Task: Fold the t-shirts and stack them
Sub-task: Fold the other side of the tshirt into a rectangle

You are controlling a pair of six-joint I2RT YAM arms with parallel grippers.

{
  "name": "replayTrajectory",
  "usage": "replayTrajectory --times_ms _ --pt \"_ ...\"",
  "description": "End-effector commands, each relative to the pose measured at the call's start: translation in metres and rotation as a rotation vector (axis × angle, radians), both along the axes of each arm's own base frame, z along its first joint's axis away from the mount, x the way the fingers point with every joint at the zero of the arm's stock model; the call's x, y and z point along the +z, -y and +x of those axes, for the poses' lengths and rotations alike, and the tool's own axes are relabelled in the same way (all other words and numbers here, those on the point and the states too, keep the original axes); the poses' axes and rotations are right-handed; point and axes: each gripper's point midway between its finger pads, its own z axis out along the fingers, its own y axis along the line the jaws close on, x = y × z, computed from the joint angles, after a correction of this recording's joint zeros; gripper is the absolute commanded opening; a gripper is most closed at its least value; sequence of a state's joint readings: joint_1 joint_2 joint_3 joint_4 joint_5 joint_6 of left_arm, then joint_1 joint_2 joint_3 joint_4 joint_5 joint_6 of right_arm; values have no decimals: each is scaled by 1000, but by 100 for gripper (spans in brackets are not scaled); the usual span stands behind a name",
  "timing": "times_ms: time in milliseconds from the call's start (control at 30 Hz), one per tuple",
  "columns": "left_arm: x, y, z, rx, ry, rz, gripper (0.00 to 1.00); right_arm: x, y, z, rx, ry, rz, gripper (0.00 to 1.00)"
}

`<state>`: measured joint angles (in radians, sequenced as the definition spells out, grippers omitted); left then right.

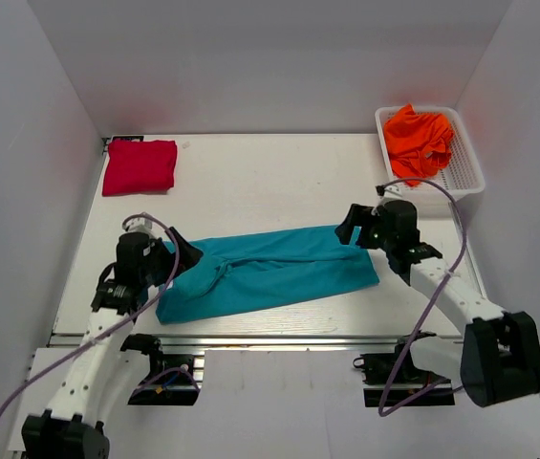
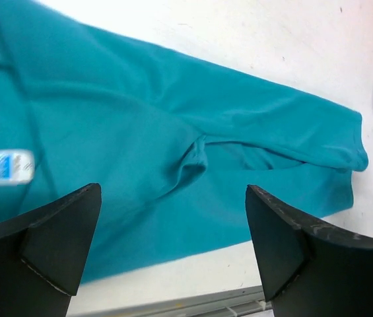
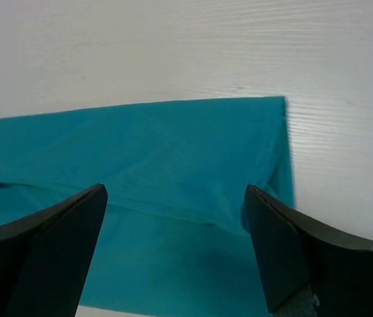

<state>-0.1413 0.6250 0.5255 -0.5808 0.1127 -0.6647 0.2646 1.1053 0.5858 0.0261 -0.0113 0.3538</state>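
The teal t-shirt (image 1: pixel 270 273) is laid flat on the bench (image 1: pixel 250 191) near its front edge, folded into a strip whose long axis runs left to right. It is flanked by both hands: the left hand (image 1: pixel 182 256) is poised over its left end and the right hand (image 1: pixel 351 228) over its far right corner. Each is tilted downward with jaws spread wide and nothing gripped. A crosswise fold is judged next. Farther back, the red t-shirt (image 1: pixel 140 166) is folded at left; the orange t-shirt (image 1: pixel 419 142) is heaped in a basket (image 1: pixel 465 177) at right.

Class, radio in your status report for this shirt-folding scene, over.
Left gripper, right gripper: both open, empty. Teal shirt folded lengthwise between them; red shirt folded, far left corner. Nothing blocking; orange shirt in basket.
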Motion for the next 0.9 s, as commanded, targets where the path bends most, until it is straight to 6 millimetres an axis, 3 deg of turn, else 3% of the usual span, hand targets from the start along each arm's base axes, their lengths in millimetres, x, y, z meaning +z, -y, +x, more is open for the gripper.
replayTrajectory --times_ms 0,67,100,200,400,433,700,867 --pt "4 26 29 -131 70 -52 100 25 -58 11 280 72 119 90" --pt "7 40 43 -201 105 -87 100 12 -74 8 348 12 144 90" --pt "-10 44 48 -216 49 -97 100 6 -78 11 349 -19 151 90" --pt "-11 59 60 -288 61 -127 100 -13 -85 8 331 -103 180 90" --pt "-15 94 51 -447 73 -155 100 -52 -63 -5 189 -240 164 90" --pt "-25 100 43 -470 50 -156 100 -60 -54 -8 139 -257 140 90" --pt "-69 138 23 -609 -103 -142 100 -70 -45 -15 89 -300 122 90" --pt "-75 156 5 -705 -131 -141 100 -65 -45 -12 97 -286 115 90"
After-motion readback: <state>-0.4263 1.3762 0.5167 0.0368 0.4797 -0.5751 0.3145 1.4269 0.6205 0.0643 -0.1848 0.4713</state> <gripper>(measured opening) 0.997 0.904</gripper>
